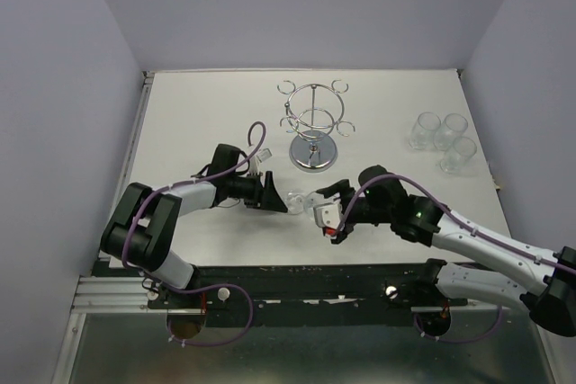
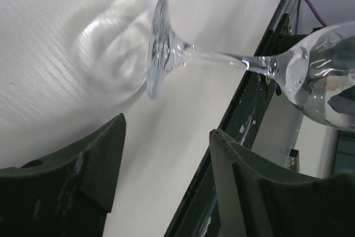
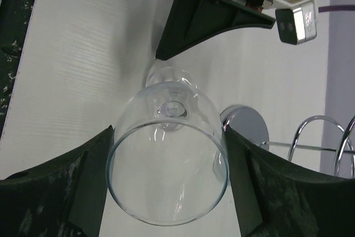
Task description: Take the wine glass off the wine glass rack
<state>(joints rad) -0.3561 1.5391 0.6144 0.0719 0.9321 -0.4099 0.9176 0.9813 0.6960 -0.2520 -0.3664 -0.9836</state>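
Note:
The wine glass (image 1: pixel 298 197) is tilted above the table, off the wine glass rack (image 1: pixel 312 123), which stands behind it at the back centre. My right gripper (image 1: pixel 320 208) is shut on the glass's bowl (image 3: pixel 166 165), with one finger against each side. The glass's foot (image 2: pixel 158 48) and stem point toward my left gripper (image 1: pixel 275 197). My left gripper (image 2: pixel 166 123) is open and empty, just short of the foot, and it also shows in the right wrist view (image 3: pixel 205 15). The rack's round chrome base (image 3: pixel 248 125) shows behind the bowl.
Three clear tumblers (image 1: pixel 441 139) stand at the back right of the white table (image 1: pixel 198 114). The table's near edge with its dark rail (image 2: pixel 249 115) runs just below the glass. Walls close in the table on the left, back and right.

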